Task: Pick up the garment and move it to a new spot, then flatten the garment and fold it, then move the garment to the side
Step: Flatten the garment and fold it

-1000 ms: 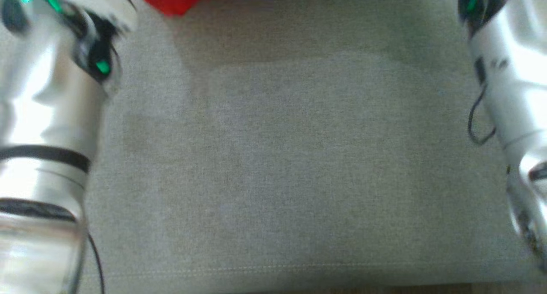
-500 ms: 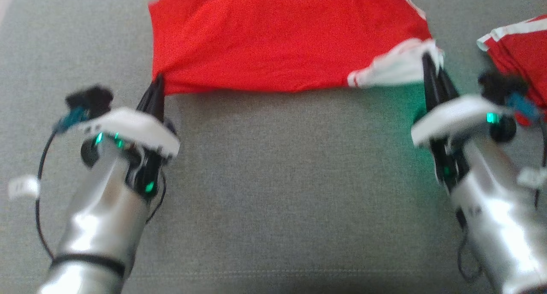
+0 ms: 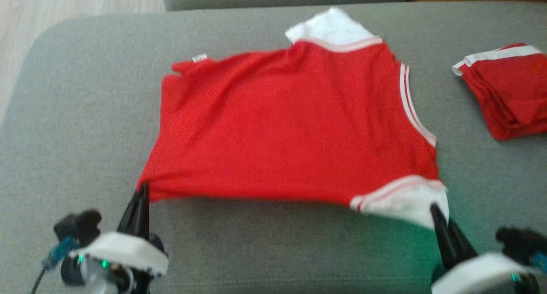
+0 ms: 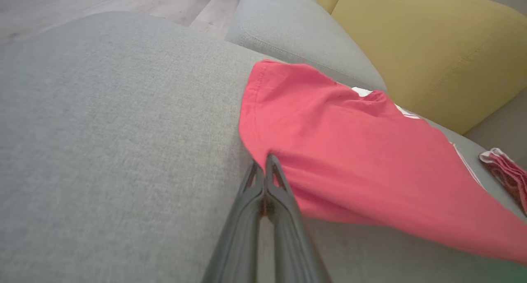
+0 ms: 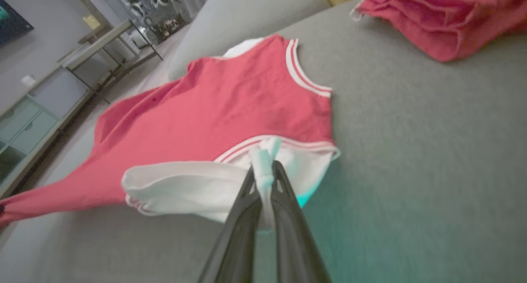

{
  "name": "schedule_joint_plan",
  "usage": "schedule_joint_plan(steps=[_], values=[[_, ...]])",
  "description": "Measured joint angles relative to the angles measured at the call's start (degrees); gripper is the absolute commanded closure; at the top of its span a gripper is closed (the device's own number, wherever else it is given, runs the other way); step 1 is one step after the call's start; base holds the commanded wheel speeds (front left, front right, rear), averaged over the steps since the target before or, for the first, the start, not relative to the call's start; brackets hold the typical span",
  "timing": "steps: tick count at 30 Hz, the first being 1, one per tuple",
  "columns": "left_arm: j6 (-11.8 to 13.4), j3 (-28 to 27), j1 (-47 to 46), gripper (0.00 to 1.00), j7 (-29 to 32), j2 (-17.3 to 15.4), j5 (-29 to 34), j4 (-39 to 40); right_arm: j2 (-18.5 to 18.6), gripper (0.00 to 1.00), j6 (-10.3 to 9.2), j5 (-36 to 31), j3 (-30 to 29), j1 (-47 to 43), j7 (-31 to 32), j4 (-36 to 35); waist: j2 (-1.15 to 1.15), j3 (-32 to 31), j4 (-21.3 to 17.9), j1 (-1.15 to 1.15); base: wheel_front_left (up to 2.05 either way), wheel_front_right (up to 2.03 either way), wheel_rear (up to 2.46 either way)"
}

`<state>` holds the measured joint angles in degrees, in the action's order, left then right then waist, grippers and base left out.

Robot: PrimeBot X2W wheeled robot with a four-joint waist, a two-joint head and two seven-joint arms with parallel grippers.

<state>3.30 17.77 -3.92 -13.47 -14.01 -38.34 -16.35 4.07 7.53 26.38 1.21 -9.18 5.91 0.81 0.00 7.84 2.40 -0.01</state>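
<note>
Jaws of both grippers are shut tight on cloth. The left gripper [image 3: 142, 187] pinches a red corner of the garment [image 3: 290, 127]. The right gripper [image 3: 434, 209] pinches the white sleeve [image 3: 406, 198], a fold of which stands up between its fingers in the right wrist view. Places are given from the folded pile [image 3: 508, 93] of matching red cloth resting on the grey sofa seat [image 3: 85, 114].

Change. Half a second earlier the head view framed only the near edge of the garment. It has since barely moved, so most of that shift belongs to the garment. Both grips are as they were, at the same two corners. The right gripper does appear to differ: it was level with the folded pile and is now well to the robot's side of it. This suggests the garment is being drawn back across the seat. On that reading the move to a new spot is under way, and flattening and folding are not yet begun.

Appearance. The garment lies to the left of the folded pile, apart from it, spread nearly to full width. Its far part rests on the seat. Its near edge is stretched between the two grippers and seems slightly raised, with shadow beneath. The body is red and the sleeves are white with striped trim. A small label [image 3: 199, 58] sits near the far left corner. Shallow diagonal creases cross the body.
</note>
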Motion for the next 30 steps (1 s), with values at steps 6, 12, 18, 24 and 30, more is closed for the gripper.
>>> schedule_joint_plan(steps=[6,12,18,24,30], values=[[6.56,-0.14,11.6,1.0,3.71,-1.19,0.36,13.1,-1.78,1.0,0.0,-0.13,-2.79,-13.8,8.99,-13.92,0.0,-2.84,-0.54,0.0,0.0,0.0,0.0],[10.7,-0.24,19.08,1.0,7.46,-2.99,0.36,20.69,-1.85,1.0,0.0,1.34,-3.87,-18.67,10.47,-16.84,0.0,-5.28,-1.03,0.0,0.0,0.0,0.0],[11.83,-0.2,20.29,1.0,9.83,-4.0,0.36,24.01,-1.87,1.0,0.0,-0.46,-3.98,-18.27,11.03,-16.75,0.0,-5.3,-0.73,0.0,0.0,0.0,0.0],[11.21,0.25,18.02,1.0,13.61,-5.61,0.35,24.74,-1.86,1.0,0.0,-4.58,-2.92,-12.89,11.34,-15.84,0.0,-2.69,-0.47,0.0,0.0,0.0,0.0],[8.72,1.71,9.38,1.0,18.63,-6.03,-1.49,23.3,-1.8,1.0,0.0,-7.94,-1.75,-1.28,10.7,-11.88,0.0,1.6,-0.01,0.01,0.0,0.0,0.0]])
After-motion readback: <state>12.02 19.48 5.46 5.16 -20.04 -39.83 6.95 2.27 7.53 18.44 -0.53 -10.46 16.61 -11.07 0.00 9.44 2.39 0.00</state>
